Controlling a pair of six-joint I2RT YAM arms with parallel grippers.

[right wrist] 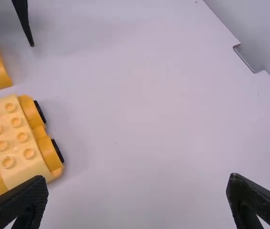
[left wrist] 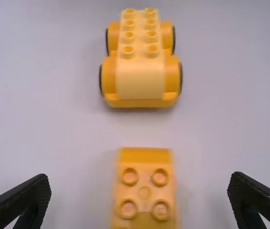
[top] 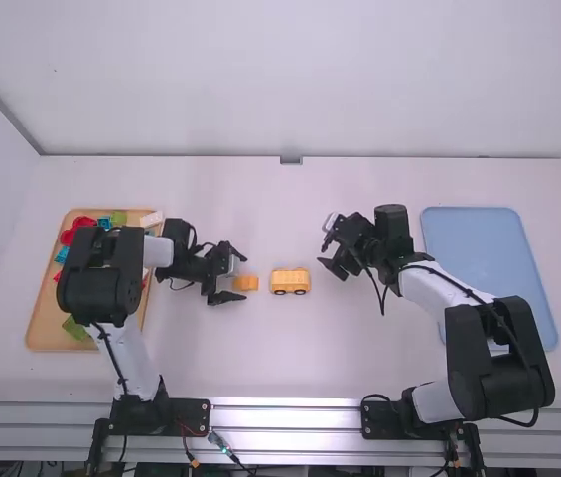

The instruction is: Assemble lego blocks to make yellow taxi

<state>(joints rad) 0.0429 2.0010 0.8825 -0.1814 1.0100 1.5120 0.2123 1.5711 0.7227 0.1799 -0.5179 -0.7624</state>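
On the table's middle stands the yellow wheeled car base point(top: 290, 282), studs up; the left wrist view has the car base point(left wrist: 140, 62) and the right wrist view the car base point(right wrist: 15, 138). Just left of it lies an orange-yellow block point(top: 246, 283), apart from the base. My left gripper point(top: 234, 276) is open around that block, one finger on either side; in its wrist view the gripper point(left wrist: 139, 202) spans the studded block point(left wrist: 144, 191) without touching it. To the right of the base, my right gripper point(top: 328, 244) stands open and holds nothing; its wrist view has the gripper point(right wrist: 137, 202) too.
A wooden tray point(top: 47, 333) with red, blue and green pieces lies at the left, partly under the left arm. A white block point(top: 152, 219) is at its edge. At the right, a blue tray point(top: 474, 234) lies beside and behind the right arm.
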